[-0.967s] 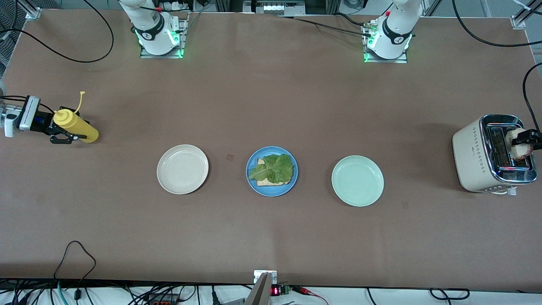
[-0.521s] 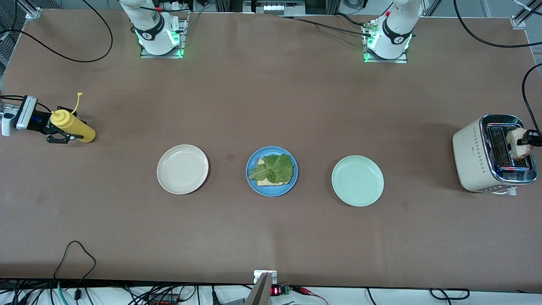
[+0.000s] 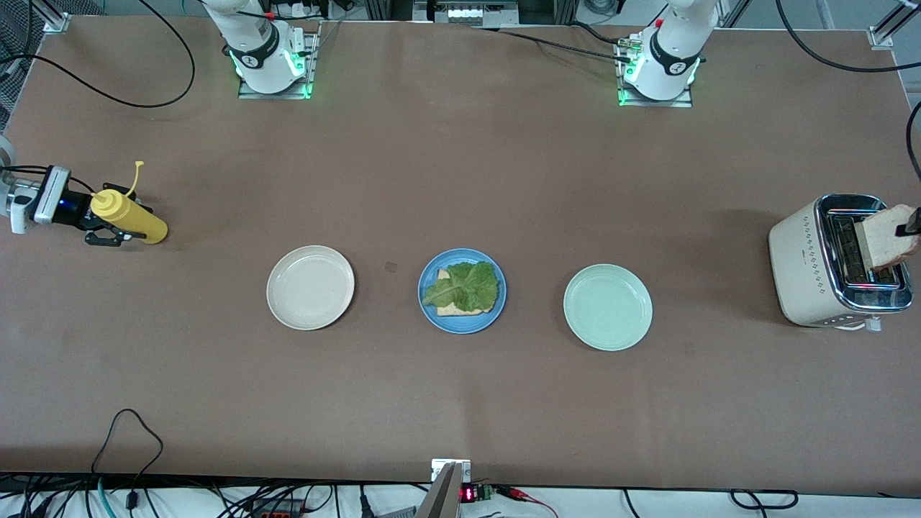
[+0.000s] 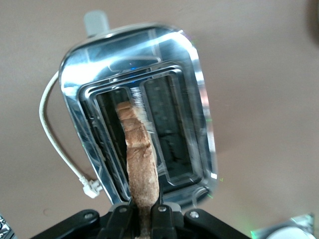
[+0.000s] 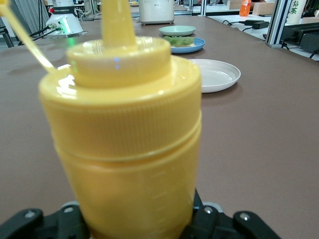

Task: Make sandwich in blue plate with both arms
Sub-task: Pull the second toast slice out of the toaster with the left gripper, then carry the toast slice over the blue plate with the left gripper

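Note:
The blue plate [image 3: 462, 291] sits mid-table with one bread slice [image 3: 453, 309] and a ruffled green lettuce leaf [image 3: 464, 285] on it. My left gripper [image 3: 908, 230] is shut on a second bread slice [image 3: 886, 243] and holds it just above the toaster's [image 3: 813, 272] slot; the left wrist view shows the slice [image 4: 140, 164] clamped between the fingers [image 4: 119, 219] over the chrome top [image 4: 194, 99]. My right gripper [image 3: 101, 224] is around a yellow squeeze bottle [image 3: 131, 218] at the right arm's end of the table; the bottle [image 5: 129, 144] fills the right wrist view.
A cream-white plate [image 3: 310, 287] lies beside the blue plate toward the right arm's end, a pale mint-green plate [image 3: 608, 307] toward the left arm's end. The toaster's white cord [image 4: 55, 149] trails on the table. Black cables [image 3: 129, 432] lie at the table's edges.
My left gripper has lifted the bread slice higher out of the toaster slot. The right gripper with the yellow bottle has shifted only slightly.

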Robot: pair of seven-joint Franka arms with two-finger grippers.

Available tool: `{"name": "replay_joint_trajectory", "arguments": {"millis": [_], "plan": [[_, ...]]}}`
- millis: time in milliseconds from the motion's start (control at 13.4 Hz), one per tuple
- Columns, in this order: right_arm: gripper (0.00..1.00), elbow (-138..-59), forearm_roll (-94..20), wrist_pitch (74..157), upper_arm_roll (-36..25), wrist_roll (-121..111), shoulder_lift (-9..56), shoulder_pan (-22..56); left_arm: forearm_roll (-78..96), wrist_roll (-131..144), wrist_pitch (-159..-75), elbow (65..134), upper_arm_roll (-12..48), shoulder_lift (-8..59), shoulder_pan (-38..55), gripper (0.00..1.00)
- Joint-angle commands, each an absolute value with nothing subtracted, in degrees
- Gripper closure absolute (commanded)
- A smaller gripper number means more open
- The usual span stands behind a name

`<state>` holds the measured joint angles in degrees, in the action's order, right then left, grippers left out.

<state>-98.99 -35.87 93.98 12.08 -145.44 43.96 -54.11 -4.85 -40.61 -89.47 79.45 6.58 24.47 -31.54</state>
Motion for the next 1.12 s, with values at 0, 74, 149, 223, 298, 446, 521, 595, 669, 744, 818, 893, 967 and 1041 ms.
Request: {"name": "replay_joint_trajectory", "arguments": {"millis": [0, 74, 149, 223, 298, 446, 521, 595, 669, 744, 818, 893, 967, 1041], "plan": [[0.0, -97.73, -37.09, 92.37, 12.48, -145.2, 44.47, -54.76, -6.23, -40.7, -83.42, 75.85, 10.62, 23.56, -31.21, 0.99], [0.0, -97.73, -37.18, 92.37, 12.48, -145.28, 44.47, -54.84, -6.33, -39.91, -82.1, 75.85, 11.77, 22.08, -30.33, 0.99], [0.0, -97.73, -37.18, 92.37, 12.48, -145.28, 44.56, -54.84, -6.24, -37.55, -80.18, 75.94, 12.47, 20.41, -28.84, 0.99], [0.0, -97.73, -37.18, 92.37, 12.48, -145.28, 44.65, -54.84, -6.15, -33.61, -77.02, 75.94, 13.18, 19.61, -26.3, 0.99], [0.0, -97.73, -37.18, 92.37, 12.48, -145.28, 44.65, -54.84, -5.46, -29.05, -74.12, 75.94, 14.4, 19.34, -23.67, 0.99], [0.0, -97.73, -37.18, 92.29, 12.48, -145.28, 44.82, -55.11, -5.27, -20.79, -73.47, 76.9, 19.22, 20.03, -19.18, 0.99], [0.0, -97.73, -37.09, 92.37, 12.48, -145.46, 44.91, -55.63, -4.93, -16.74, -73.74, 76.99, 21.08, 20.82, -17.42, 0.99], [0.0, -97.73, -37.0, 92.29, 12.39, -145.55, 45.09, -55.72, -3.09, -11.74, -74.78, 76.99, 22.83, 22.22, -15.31, 0.99], [0.0, -97.73, -36.91, 92.2, 12.39, -145.63, 45.09, -56.07, -0.64, -7.34, -76.54, 77.6, 23.2, 22.67, -13.2, 0.99], [0.0, -97.73, -36.74, 92.2, 12.39, -145.63, 45.09, -56.6, 1.73, -3.55, -78.81, 78.22, 23.2, 23.11, -10.57, 0.99], [0.0, -97.73, -36.56, 91.94, 12.31, -145.63, 45.09, -56.78, 3.5, 0.31, -81.01, 78.31, 23.2, 23.99, -8.2, 0.99], [0.0, -97.65, -36.56, 91.93, 11.96, -145.72, 45.09, -57.04, 5.17, 4.09, -83.12, 78.22, 23.2, 25.04, -5.48, 0.99], [0.0, -97.56, -36.48, 91.85, 11.95, -145.72, 45.0, -57.13, 6.23, 5.44, -85.75, 78.31, 23.2, 25.83, -3.01, 0.98], [0.0, -97.56, -36.47, 91.85, 11.87, -145.72, 44.65, -57.3, 6.5, 6.58, -89.09, 78.22, 23.12, 27.32, -0.03, 0.98]]}}
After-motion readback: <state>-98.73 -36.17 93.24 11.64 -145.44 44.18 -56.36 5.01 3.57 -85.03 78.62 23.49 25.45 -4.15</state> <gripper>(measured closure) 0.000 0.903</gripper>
